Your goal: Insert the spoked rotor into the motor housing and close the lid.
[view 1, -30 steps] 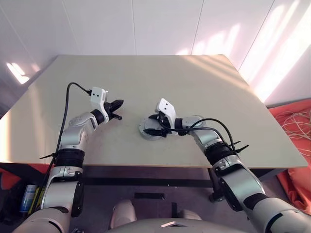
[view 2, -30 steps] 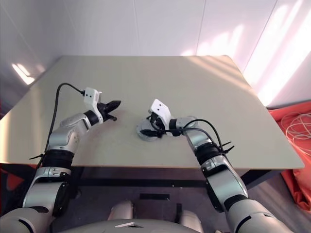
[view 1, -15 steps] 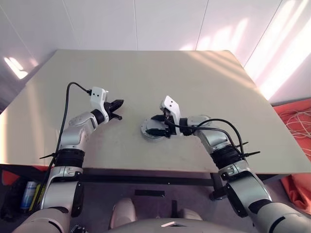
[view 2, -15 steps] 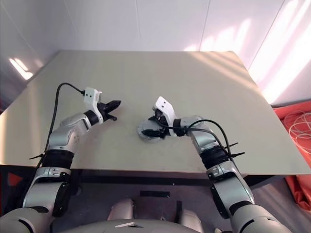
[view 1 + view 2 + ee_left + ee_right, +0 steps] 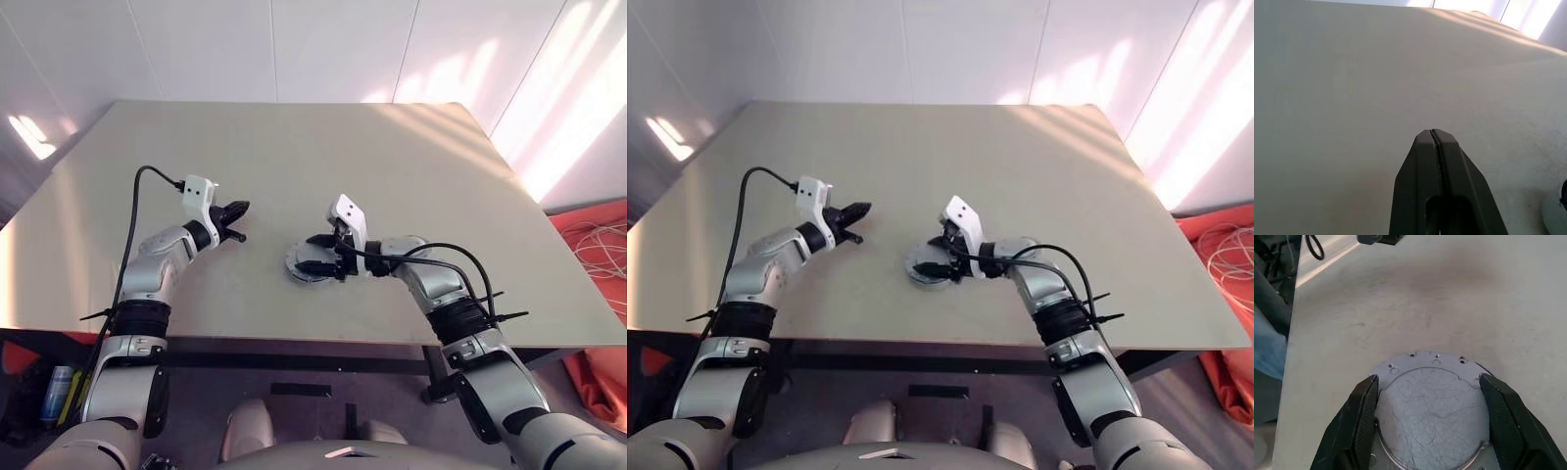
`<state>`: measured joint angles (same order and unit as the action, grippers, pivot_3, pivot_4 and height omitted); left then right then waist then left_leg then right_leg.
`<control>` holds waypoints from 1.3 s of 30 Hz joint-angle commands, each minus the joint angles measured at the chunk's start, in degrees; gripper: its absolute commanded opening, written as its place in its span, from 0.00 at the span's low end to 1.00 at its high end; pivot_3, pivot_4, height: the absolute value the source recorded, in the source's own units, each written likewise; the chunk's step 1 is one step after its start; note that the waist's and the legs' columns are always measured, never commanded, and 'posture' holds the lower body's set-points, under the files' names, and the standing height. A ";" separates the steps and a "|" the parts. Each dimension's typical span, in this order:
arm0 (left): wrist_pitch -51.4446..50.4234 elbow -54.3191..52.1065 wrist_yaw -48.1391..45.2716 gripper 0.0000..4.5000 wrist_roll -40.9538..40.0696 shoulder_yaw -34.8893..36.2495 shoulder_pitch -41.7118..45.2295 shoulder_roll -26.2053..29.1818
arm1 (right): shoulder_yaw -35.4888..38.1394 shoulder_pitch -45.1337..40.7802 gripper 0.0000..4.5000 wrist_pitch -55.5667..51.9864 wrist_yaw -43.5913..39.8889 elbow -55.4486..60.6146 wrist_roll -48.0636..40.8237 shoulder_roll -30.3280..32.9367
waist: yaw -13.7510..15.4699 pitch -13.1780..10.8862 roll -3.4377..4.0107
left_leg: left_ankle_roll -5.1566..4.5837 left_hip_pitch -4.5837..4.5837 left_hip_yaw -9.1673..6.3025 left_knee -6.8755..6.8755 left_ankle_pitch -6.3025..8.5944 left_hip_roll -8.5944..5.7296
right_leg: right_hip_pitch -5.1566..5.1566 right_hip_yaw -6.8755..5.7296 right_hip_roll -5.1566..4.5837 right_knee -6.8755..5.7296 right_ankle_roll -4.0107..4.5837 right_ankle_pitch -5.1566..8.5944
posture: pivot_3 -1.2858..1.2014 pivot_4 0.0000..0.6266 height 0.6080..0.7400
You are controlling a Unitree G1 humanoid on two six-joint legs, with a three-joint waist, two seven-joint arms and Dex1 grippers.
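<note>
On the table (image 5: 411,176) sits one lid (image 5: 1432,416) — right gripper (image 5: 1427,391) closed on it, gripping its sides; left gripper (image 5: 1436,139) closed, empty.

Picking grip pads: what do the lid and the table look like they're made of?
Lid: looks like bare metal, probably aluminium; silver-grey matte face with fine scratches and small drilled holes along the flange. Table: pale beige board, smooth and matte, probably laminate or painted wood; no grain shows, so the core is unclear. The right gripper is closed on the lid, its black fingers either side of it.
</note>
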<state>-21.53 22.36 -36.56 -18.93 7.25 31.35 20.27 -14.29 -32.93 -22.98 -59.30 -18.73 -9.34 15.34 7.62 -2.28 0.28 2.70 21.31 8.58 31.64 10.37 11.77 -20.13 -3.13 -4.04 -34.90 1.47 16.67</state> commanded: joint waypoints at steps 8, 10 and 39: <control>1.00 -0.93 -0.16 0.00 -0.14 0.69 1.29 0.62 | 0.64 -0.42 0.70 0.73 -0.30 2.99 -1.27 0.04 | -0.37 -0.34 -0.04 | -0.02 0.14 -0.06 0.50 0.01 0.01 | -0.11 0.00 0.01 -0.44 0.00 0.00 | 0.52 0.00 1.00; 1.00 -0.95 -0.21 0.00 -0.13 0.71 1.27 0.72 | 0.91 -0.79 0.70 1.30 0.46 2.10 -1.18 -0.34 | -0.37 -0.37 -0.04 | -0.02 0.14 -0.07 0.59 0.01 0.03 | -0.11 0.00 0.00 -0.54 0.00 0.00 | 0.52 0.00 1.00; 0.97 -1.01 -0.17 0.00 0.16 0.46 1.29 0.88 | 1.98 -2.95 0.70 9.26 5.30 -6.68 1.91 -2.73 | -0.56 -0.41 -0.04 | -0.01 0.13 -0.07 1.03 0.00 0.06 | -0.09 0.04 -0.03 -0.90 0.05 -0.03 | 0.52 0.00 1.00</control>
<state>-21.46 22.39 -36.59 -18.84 7.20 31.37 20.40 -12.66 -34.35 -14.76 -54.80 -25.66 -7.84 12.66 7.06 -2.69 0.25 2.69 21.45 8.52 32.68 10.37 11.83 -20.22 -3.09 -4.07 -35.81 1.53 16.63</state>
